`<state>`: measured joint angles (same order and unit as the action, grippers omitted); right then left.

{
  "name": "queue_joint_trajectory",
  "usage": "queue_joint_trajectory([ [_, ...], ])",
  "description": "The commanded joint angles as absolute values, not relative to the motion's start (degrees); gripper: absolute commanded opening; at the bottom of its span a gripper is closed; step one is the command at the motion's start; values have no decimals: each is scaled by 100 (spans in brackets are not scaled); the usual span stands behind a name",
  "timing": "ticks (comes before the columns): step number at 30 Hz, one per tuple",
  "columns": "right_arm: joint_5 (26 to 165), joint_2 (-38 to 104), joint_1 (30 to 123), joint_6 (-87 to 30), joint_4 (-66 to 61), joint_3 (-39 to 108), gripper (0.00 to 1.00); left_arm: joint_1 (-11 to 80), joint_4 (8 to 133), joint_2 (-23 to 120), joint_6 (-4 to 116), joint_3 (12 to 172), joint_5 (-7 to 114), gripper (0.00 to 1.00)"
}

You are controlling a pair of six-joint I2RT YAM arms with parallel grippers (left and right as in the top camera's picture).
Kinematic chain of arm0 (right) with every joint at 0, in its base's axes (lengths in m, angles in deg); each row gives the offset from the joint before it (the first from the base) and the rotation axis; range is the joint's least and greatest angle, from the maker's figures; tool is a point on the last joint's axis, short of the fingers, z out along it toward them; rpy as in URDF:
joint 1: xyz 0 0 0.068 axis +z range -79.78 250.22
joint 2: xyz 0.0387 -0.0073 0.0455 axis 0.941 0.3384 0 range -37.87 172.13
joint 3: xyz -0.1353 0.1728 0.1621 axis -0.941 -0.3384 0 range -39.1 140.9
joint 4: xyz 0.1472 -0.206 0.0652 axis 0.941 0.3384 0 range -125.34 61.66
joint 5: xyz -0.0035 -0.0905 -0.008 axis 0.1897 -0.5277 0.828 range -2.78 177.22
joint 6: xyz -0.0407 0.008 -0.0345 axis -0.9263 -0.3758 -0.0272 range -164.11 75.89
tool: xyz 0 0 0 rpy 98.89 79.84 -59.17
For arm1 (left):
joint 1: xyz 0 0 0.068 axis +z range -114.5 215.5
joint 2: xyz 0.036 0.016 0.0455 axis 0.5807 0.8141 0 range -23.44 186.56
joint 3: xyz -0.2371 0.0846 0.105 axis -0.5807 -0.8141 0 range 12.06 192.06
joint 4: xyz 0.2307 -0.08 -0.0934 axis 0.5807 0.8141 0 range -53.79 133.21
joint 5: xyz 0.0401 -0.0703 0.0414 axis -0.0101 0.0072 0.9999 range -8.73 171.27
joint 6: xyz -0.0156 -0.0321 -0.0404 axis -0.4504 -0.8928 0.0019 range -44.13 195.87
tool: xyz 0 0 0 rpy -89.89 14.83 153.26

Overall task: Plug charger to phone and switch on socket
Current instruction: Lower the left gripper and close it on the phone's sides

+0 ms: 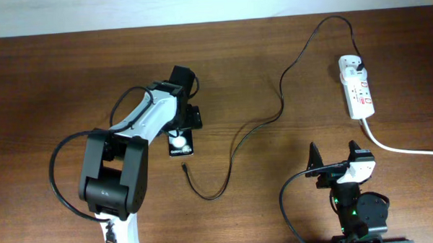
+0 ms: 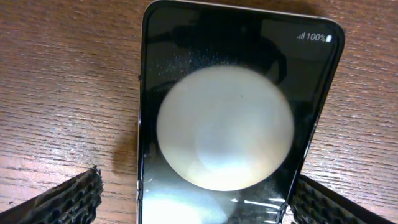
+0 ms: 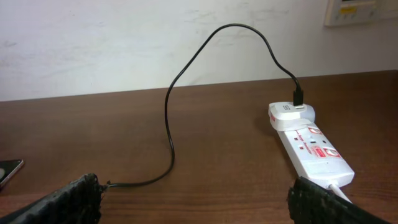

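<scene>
The black phone (image 1: 180,144) lies flat at the table's middle left, with a white circle and small lettering showing. Its upper part is hidden under my left gripper (image 1: 192,116). In the left wrist view the phone (image 2: 217,124) fills the frame and my left gripper (image 2: 196,190) is open, one finger on either side of it. The charger (image 1: 281,108), a thin black cable, runs from the white socket (image 1: 357,88) in a long curve, and its tip (image 1: 185,166) lies just below the phone. My right gripper (image 1: 335,155) stands open and empty near the front right, facing the socket (image 3: 314,149).
A thick white cord (image 1: 405,149) leaves the socket toward the right edge. The charger's plug (image 3: 297,96) sits in a white adapter (image 3: 291,113) at the socket's far end. A pale wall (image 3: 93,43) backs the table. The phone's corner (image 3: 9,170) shows at the right wrist view's left edge.
</scene>
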<state>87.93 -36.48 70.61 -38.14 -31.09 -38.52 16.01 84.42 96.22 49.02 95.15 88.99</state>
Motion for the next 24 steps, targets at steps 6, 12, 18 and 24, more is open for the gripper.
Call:
queue_joint_trajectory([
  [6, 8747, -3670, 7102, -3792, -3076, -3878, 99, 1615, 8564, 9886, 5374, 9272, 8642, 99],
  [12, 8747, -3670, 7102, -3792, -3078, -3878, 99, 1615, 8617, 9886, 5516, 9270, 8661, 99],
  [18, 8747, -3670, 7102, -3792, -3076, -3878, 99, 1615, 8601, 9886, 5516, 9270, 8668, 99],
  [24, 8747, -3670, 7102, -3792, -3076, -3878, 99, 1615, 8577, 9886, 5516, 9270, 8858, 99],
])
